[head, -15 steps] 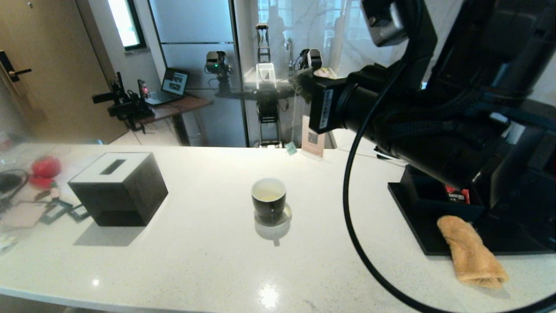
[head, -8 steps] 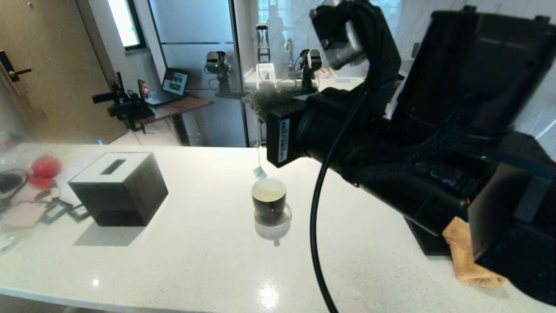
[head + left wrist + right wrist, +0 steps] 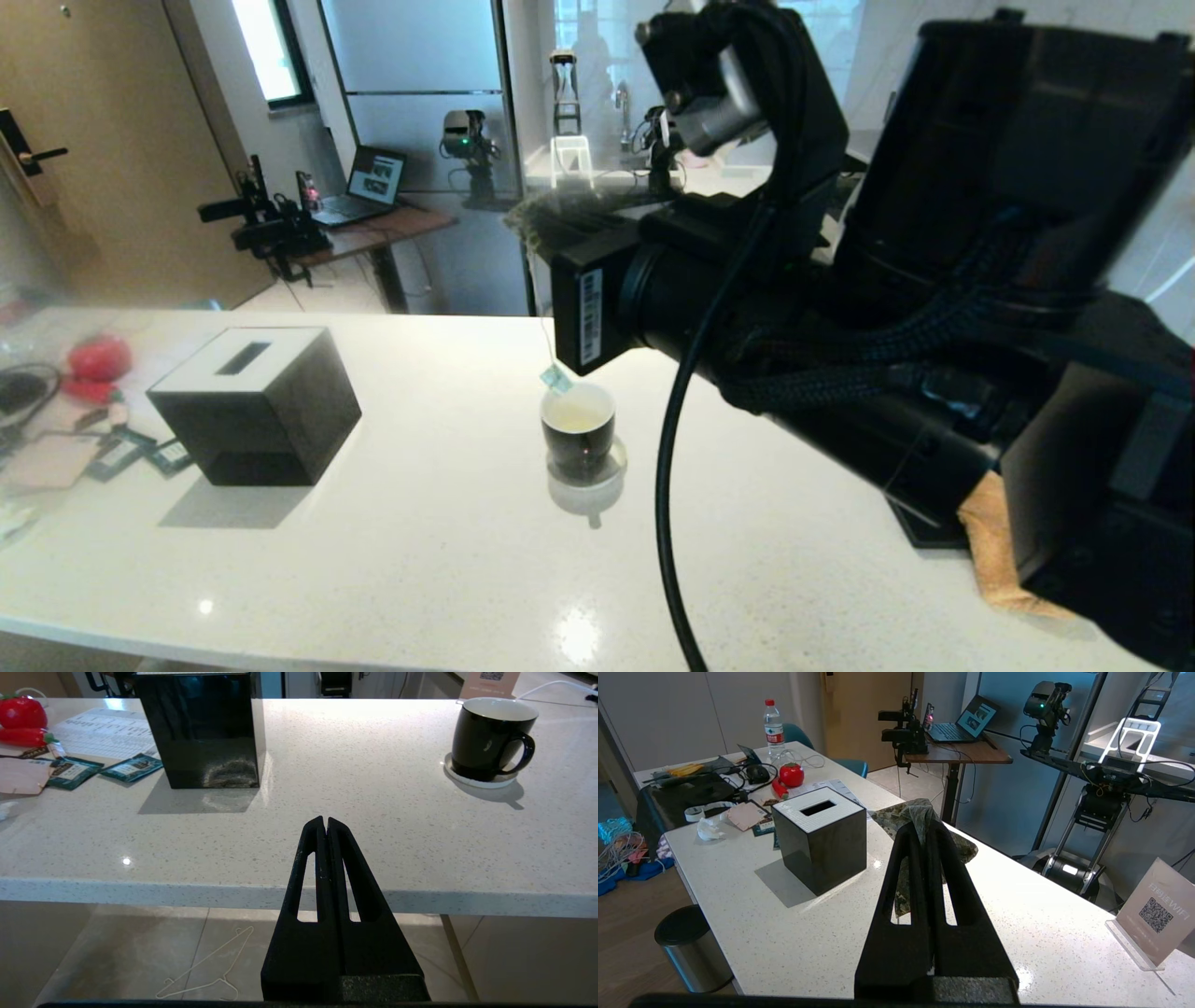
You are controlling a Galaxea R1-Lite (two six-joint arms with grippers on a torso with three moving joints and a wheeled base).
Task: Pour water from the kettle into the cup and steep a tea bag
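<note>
The black cup stands on a white coaster at mid-counter, white inside, with pale yellowish water in it. In the left wrist view the cup shows a handle. My right gripper is shut on the grey-green tea bag, held high above the counter. In the head view the tea bag sticks out beyond the arm; its thin string hangs down to a small tag just over the cup's far-left rim. My left gripper is shut and empty, low before the counter's front edge. The kettle is out of view.
A black square-topped box sits left of the cup. Teal packets and red items lie at the far left. An orange cloth and a black tray show under my right arm. A QR sign stands at the back.
My right arm has swung left with the tea bag. The hanging tag went from the back of the counter to just above the cup's rim. The cup has not moved.
</note>
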